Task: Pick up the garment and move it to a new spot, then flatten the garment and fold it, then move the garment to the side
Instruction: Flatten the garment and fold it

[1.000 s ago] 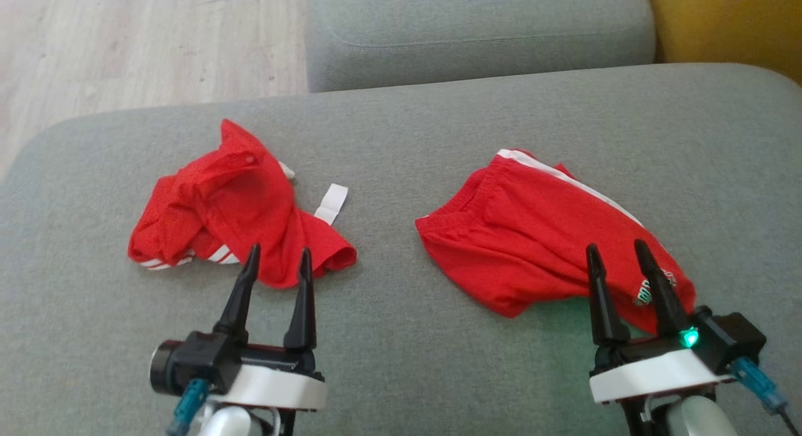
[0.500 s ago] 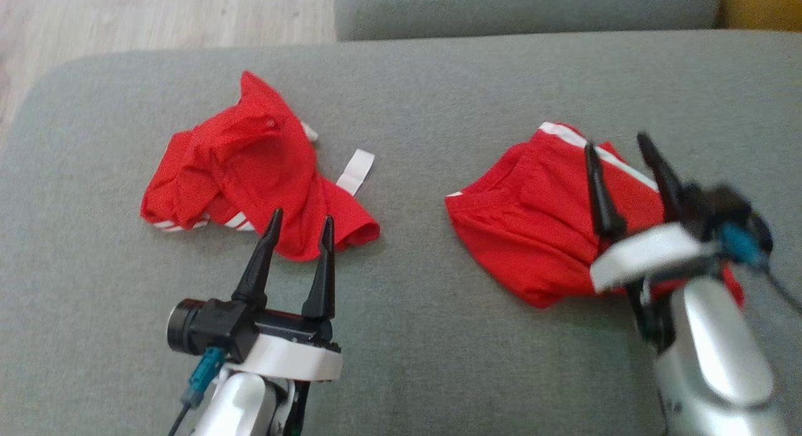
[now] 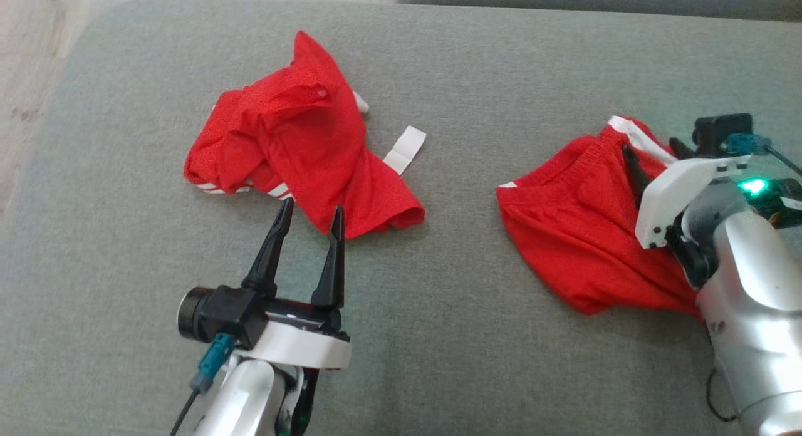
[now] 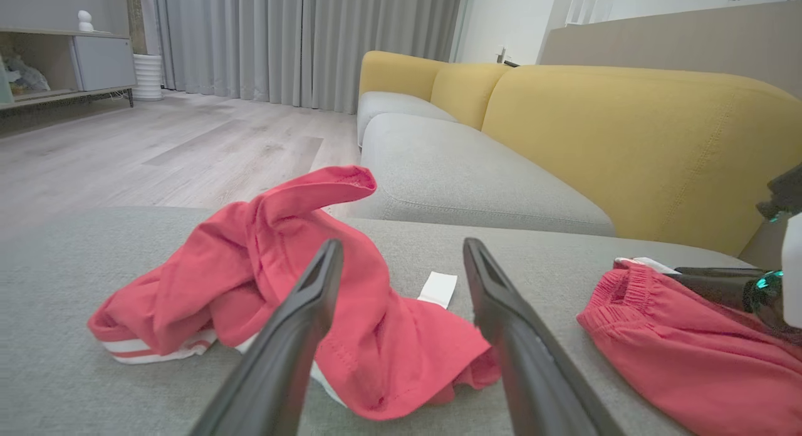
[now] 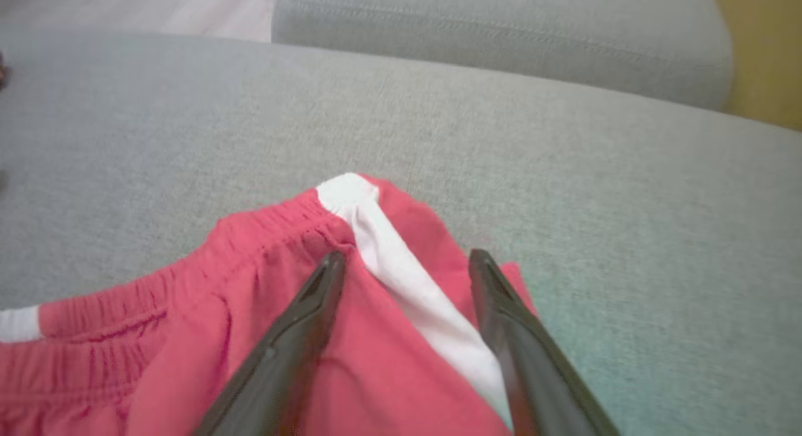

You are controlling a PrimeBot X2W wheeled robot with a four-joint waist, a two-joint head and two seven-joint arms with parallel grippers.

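While the red shorts (image 3: pixel 576 235) are lying near the right edge of the grey cushion (image 3: pixel 470 336), the right gripper (image 5: pixel 407 255) is straddling their white stripe (image 5: pixel 388 254) with jaws spread wide, and the left gripper (image 3: pixel 313 207) is gaping just beside the crumpled red shirt (image 3: pixel 301 135) nearer the left edge.

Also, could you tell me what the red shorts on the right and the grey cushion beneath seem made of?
The red shorts look like thin matte knit, probably synthetic sportswear: soft folds, gathered elastic waistband. The grey cushion looks like coarse woven upholstery, matte, with a visible heathered grain.
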